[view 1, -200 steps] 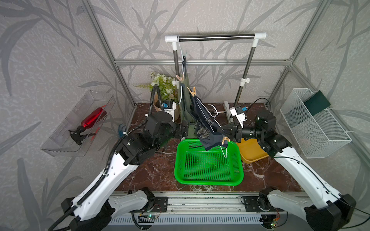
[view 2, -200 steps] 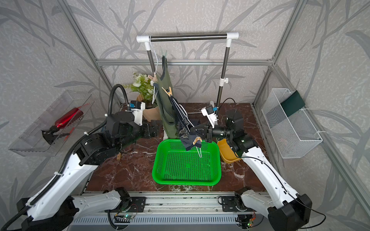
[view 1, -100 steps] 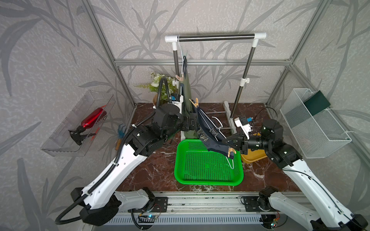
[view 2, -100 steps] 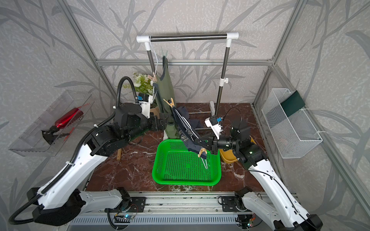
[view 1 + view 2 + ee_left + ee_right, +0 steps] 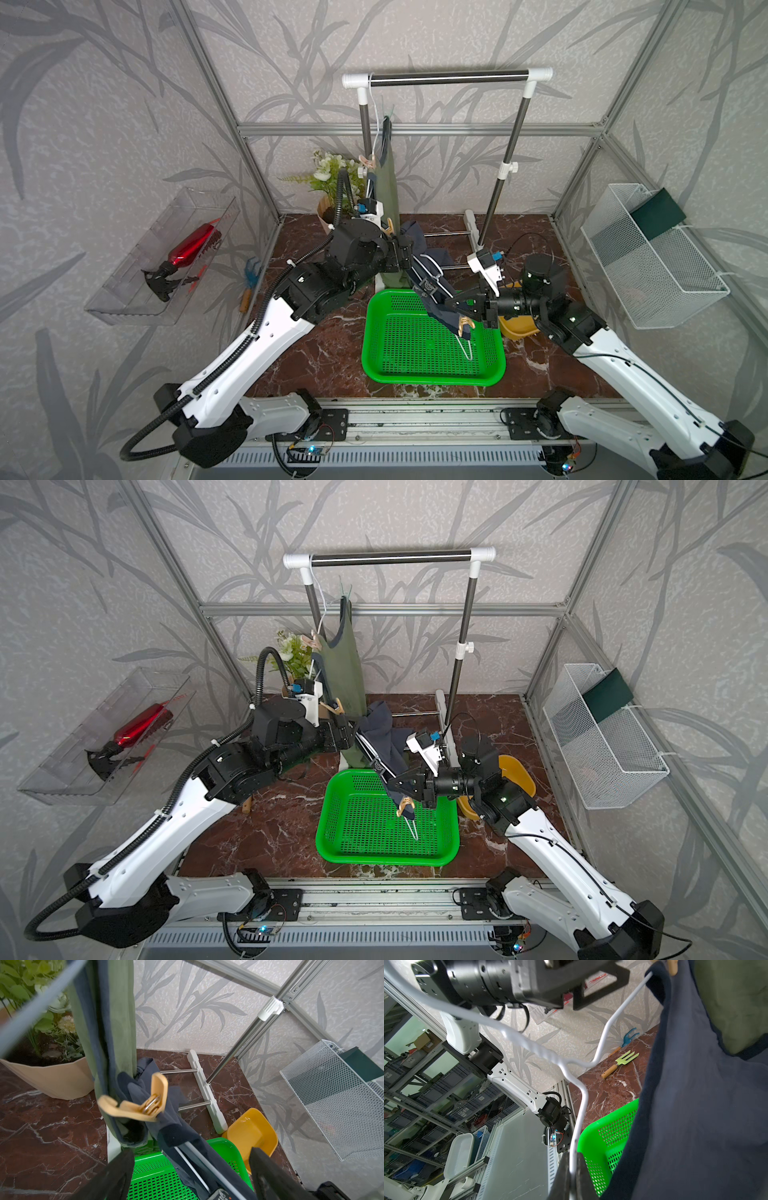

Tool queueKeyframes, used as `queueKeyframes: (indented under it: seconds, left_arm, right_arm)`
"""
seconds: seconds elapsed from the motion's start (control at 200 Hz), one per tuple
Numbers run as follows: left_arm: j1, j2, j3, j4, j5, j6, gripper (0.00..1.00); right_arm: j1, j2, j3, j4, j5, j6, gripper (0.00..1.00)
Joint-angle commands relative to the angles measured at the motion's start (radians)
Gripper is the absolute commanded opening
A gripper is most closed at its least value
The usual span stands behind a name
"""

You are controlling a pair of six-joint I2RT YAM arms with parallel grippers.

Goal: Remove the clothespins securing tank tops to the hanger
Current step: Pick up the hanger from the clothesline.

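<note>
While the left claw (image 5: 189, 1151) stands with its jaws spread wide and gripping nothing, the nearest clothespin (image 5: 141, 1105) sits just ahead of its tips and a little to one side. That pin is clamped on the bunched shoulder of the navy tank top (image 5: 178, 1132). Just behind the pin hangs the olive tank top (image 5: 116, 1022).

Running from the pin toward the right claw (image 5: 573, 1167) is the white wire hanger (image 5: 579, 1109). The right claw pinches it tight between its fingers and holds it slanted above the green basket (image 5: 374, 361). A second clothespin (image 5: 462, 323) bites the navy cloth just beside the right claw's tips.

The step in hand looks like lining up on the upper pin. Next, I judge, the left claw must advance until the pin's two flared tails lie between its jaws. It must then squeeze them together and draw the pin off while the right claw steadies the hanger.
</note>
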State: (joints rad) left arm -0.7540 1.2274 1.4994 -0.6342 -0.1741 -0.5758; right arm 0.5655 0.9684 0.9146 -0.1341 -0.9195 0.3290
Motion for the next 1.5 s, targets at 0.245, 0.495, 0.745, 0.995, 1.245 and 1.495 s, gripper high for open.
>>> queueKeyframes:
  seconds: [0.245, 0.495, 0.745, 0.995, 1.245, 1.495]
  left_arm:
    - [-0.004, -0.007, -0.044, 0.036, -0.048, -0.15, 0.8]
    - [-0.003, -0.019, -0.078, 0.046, -0.081, -0.189, 0.62]
    - [-0.002, -0.024, -0.093, 0.041, -0.093, -0.196, 0.44]
    - [-0.002, 0.001, -0.069, 0.05, -0.084, -0.199, 0.28]
    - [-0.001, 0.038, -0.053, 0.082, -0.056, -0.213, 0.12]
    - [-0.001, 0.116, 0.036, 0.083, -0.052, -0.173, 0.0]
  right_arm:
    - [0.115, 0.01, 0.003, 0.118, 0.133, -0.023, 0.0]
    - [0.162, 0.013, -0.046, 0.236, 0.184, 0.012, 0.0]
    - [0.182, 0.027, -0.067, 0.266, 0.221, 0.009, 0.0]
    - [0.199, 0.008, -0.087, 0.267, 0.267, 0.006, 0.04]
    - [0.214, -0.038, -0.105, 0.194, 0.346, -0.016, 0.22]
    - [0.216, -0.093, -0.135, 0.18, 0.401, -0.003, 0.47]
